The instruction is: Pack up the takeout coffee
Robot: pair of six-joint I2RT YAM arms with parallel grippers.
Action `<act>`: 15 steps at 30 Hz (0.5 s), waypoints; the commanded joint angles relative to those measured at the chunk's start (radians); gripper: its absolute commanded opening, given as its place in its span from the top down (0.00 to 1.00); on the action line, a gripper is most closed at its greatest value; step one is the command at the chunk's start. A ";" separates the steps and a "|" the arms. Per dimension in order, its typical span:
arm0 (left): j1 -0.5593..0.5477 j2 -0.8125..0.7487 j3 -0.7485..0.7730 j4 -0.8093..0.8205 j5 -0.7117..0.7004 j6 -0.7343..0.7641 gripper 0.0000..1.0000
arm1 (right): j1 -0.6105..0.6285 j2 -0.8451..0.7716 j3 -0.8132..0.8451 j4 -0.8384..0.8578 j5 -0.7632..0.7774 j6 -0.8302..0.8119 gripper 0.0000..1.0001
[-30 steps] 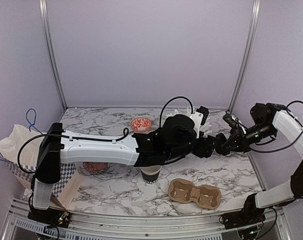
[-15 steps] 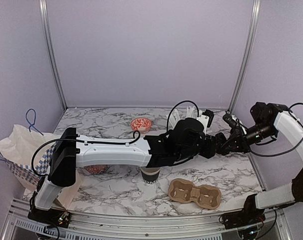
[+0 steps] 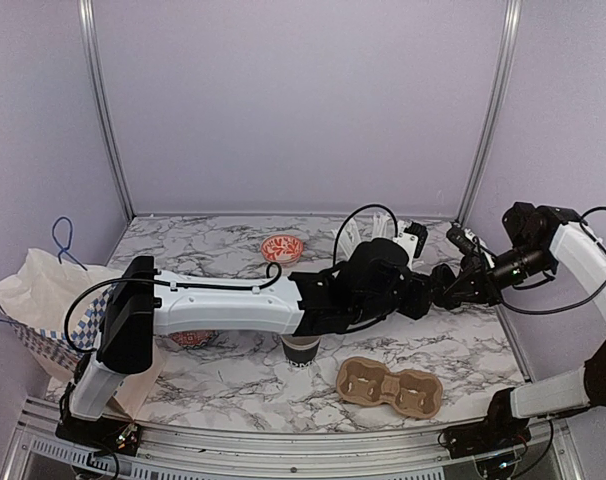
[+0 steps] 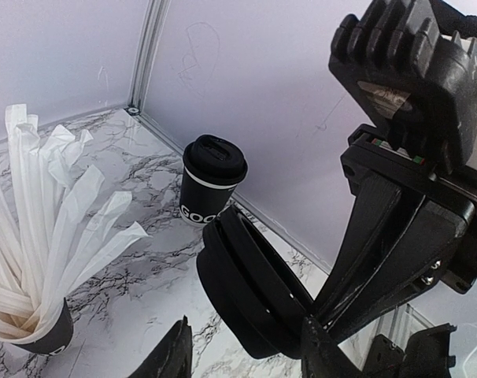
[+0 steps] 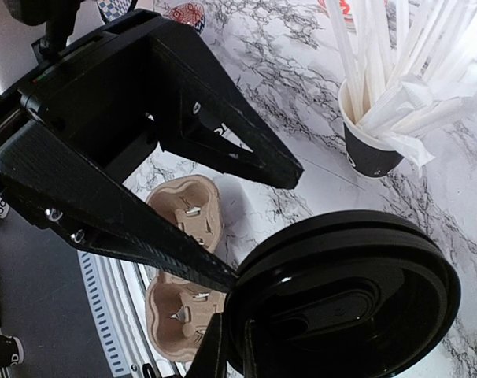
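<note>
My right gripper is shut on the rim of a round black lid and holds it on edge in the air. My left gripper is partly open, and the lid hangs between its jaws; its fingers reach to the lid's edge. In the top view both grippers meet at the right, left and right. An open black cup stands under the left arm. A lidded black coffee cup with white lettering stands by the wall.
A brown two-hole carrier tray lies at the front right, below the grippers. A black cup full of white sticks stands at the back. A red patterned bowl sits behind the arm. A paper bag lies at the left.
The left arm has moved only a little, partly closing its gripper at the lid held by the right gripper. The right arm has hardly moved.
</note>
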State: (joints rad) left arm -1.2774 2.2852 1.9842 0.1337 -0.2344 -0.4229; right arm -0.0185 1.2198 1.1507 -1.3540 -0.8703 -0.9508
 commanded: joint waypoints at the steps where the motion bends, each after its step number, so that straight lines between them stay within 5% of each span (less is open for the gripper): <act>1: -0.004 0.031 0.027 -0.018 0.003 -0.007 0.53 | 0.010 -0.026 0.045 -0.013 -0.022 0.010 0.94; 15: 0.006 0.062 0.043 -0.033 -0.014 -0.007 0.53 | 0.010 -0.033 0.079 -0.019 -0.028 0.034 0.95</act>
State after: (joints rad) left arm -1.2781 2.3005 1.9942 0.1322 -0.2333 -0.4282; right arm -0.0185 1.2118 1.1698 -1.3510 -0.8524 -0.9348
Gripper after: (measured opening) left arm 0.470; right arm 0.053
